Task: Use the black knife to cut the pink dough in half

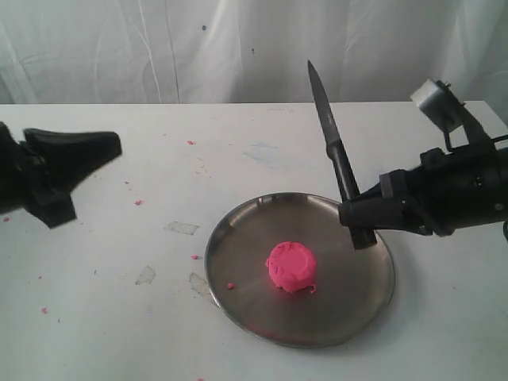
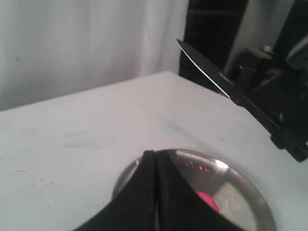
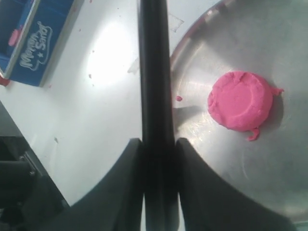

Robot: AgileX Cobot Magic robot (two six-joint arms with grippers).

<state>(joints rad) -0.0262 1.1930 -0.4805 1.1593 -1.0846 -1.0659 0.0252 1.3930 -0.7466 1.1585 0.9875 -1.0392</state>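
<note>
The right gripper (image 1: 359,216), above the plate's 2 o'clock rim, has its matte black fingers clamped partway shut on the handle of the slim black knife (image 1: 324,111), whose pointed blade rises toward 11 o'clock. The pink dough (image 1: 290,266), a soft round puck with ragged bits at its base, lies whole at the middle of the round, shiny steel plate (image 1: 349,302). The left gripper (image 1: 111,147), well apart at 10 o'clock, has its fingers pressed together on nothing.
</note>
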